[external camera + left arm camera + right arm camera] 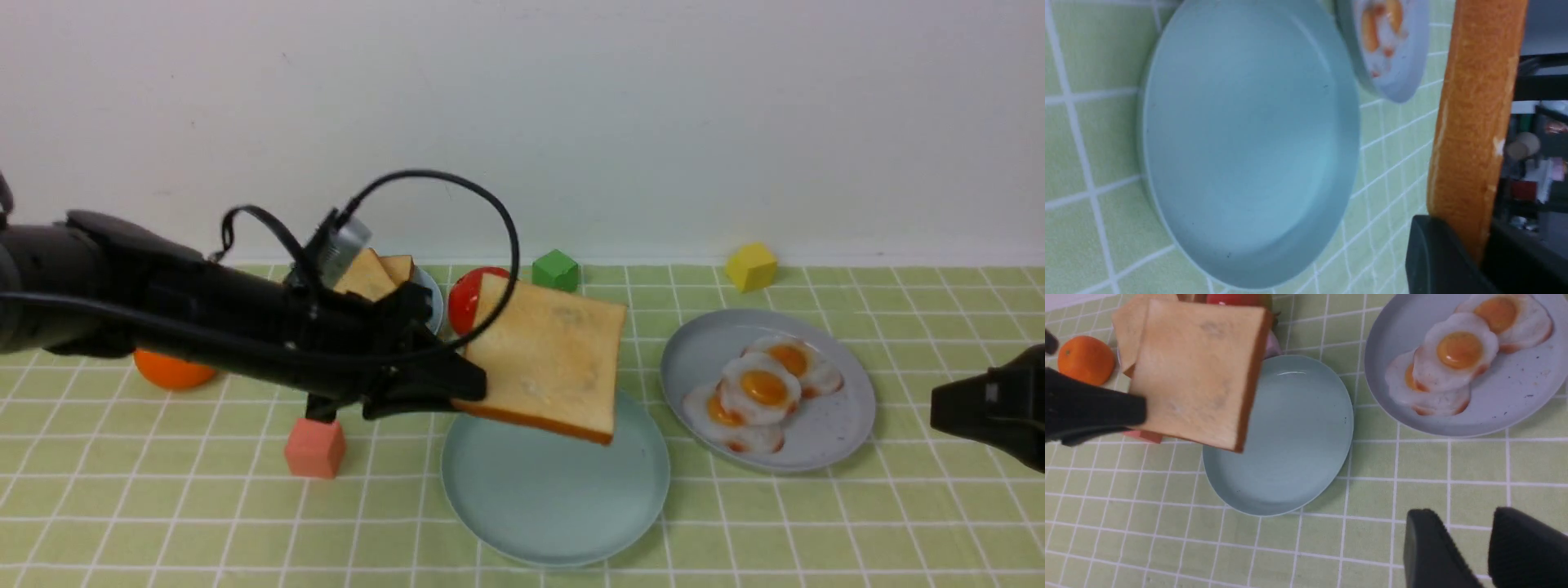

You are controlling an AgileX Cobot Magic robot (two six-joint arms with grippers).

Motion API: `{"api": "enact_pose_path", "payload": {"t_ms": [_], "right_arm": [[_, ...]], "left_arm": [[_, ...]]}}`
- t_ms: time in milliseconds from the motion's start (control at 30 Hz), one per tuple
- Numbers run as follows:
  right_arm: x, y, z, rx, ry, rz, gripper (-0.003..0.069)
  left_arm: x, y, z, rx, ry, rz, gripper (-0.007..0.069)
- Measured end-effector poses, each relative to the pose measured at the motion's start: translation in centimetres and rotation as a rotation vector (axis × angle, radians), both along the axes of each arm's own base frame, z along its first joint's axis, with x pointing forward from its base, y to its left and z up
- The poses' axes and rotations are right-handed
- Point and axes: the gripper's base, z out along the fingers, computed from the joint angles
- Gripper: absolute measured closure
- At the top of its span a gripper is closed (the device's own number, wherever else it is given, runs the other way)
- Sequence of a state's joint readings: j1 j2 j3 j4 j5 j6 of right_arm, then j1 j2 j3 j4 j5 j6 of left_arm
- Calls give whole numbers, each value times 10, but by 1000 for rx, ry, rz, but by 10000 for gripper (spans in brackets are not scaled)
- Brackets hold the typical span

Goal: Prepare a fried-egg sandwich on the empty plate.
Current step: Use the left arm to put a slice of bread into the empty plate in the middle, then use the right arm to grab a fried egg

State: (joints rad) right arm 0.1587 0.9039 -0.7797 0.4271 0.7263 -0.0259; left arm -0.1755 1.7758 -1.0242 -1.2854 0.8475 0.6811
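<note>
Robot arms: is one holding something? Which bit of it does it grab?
The left gripper pinches one toast slice by its crust edge, above the empty plate. The right gripper is open and holds nothing.

Surface notes for you, operator.

- Toast slice (547,359): matt, finely porous face, faintly mottled. You will find the crust edge darker and grainy, foam-like.
- Teal plate (555,498): smooth plastic with a satin finish and a soft sheen near the rim.
- Grey plate (824,445): smooth, satin, dark-speckled.
- Fried eggs (763,388): glossy and rubbery-looking, with highlights on the yolks.
- Tabletop (816,531): matt green checked cover, cloth-like. You cannot confirm the weave.
- Left pincer (472,388) and right pincer (1482,555): matt black plastic. The right one's fingers (1433,551) look finely textured.
- Pink cube (315,447): matt.
</note>
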Motion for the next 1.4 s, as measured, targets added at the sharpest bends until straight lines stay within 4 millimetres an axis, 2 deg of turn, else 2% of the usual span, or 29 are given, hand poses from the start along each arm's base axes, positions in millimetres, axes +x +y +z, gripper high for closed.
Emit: {"api": "enact_pose_path", "payload": {"t_ms": [33, 100, 133, 233, 367, 533, 600, 633, 667, 767, 833, 933, 967, 1000, 1033, 1100, 1133, 1167, 1267, 1333, 1400], "right_arm": [[0, 0, 0, 0, 0, 0, 414], [0, 0, 0, 0, 0, 0, 414], [0, 0, 0, 0, 0, 0, 414], [0, 0, 0, 0, 0, 0, 414], [0, 0, 0, 0, 0, 0, 414], [0, 0, 0, 0, 0, 0, 414], [0, 0, 0, -4, -3, 4, 414], [0, 0, 0, -6, -4, 6, 414], [0, 0, 0, -20, -11, 19, 414], [0, 0, 0, -45, -29, 41, 414], [1, 0, 0, -48, -33, 38, 413], [5, -1, 1, -52, -30, 14, 403], [11, -2, 2, -53, -19, -12, 383], [15, -3, 2, -61, -12, -23, 370], [23, -4, 2, -71, 7, -47, 342], [29, -4, 0, -80, 24, -63, 319], [41, -4, -7, -90, 61, -90, 276], [43, -4, -7, -89, 63, -96, 267], [61, -2, -21, -75, 114, -135, 212], [80, 0, -39, -43, 160, -184, 178], [90, 2, -49, -25, 177, -207, 168]], "left_arm": [[0, 0, 0, -1, 1, 1, 523], [-2, -12, -17, 47, 23, 37, 523], [-2, -13, -17, 49, 22, 38, 523], [-4, -25, -36, 86, 86, 47, 523], [-4, -29, -49, 118, 142, 77, 501], [-3, -27, -51, 143, 155, 108, 363], [-5, -26, -51, 151, 175, 100, 241], [-5, -26, -52, 152, 179, 100, 231], [-6, -26, -52, 155, 193, 99, 165], [-4, -20, -50, 147, 214, 96, 41], [3, -10, -43, 133, 217, 79, -16], [11, 2, -31, 97, 219, 56, -36], [20, 13, -17, 47, 219, 31, -34], [23, 16, -11, 27, 218, 20, -31], [30, 22, 4, -16, 199, -14, -12], [32, 25, 15, -37, 176, -43, 6], [34, 26, 34, -52, 120, -82, 43], [34, 25, 37, -53, 108, -89, 54], [25, 15, 66, -34, 17, -149, 125], [4, -6, 94, 80, -114, -221, 217], [-9, -19, 105, 193, -189, -243, 278]]}}
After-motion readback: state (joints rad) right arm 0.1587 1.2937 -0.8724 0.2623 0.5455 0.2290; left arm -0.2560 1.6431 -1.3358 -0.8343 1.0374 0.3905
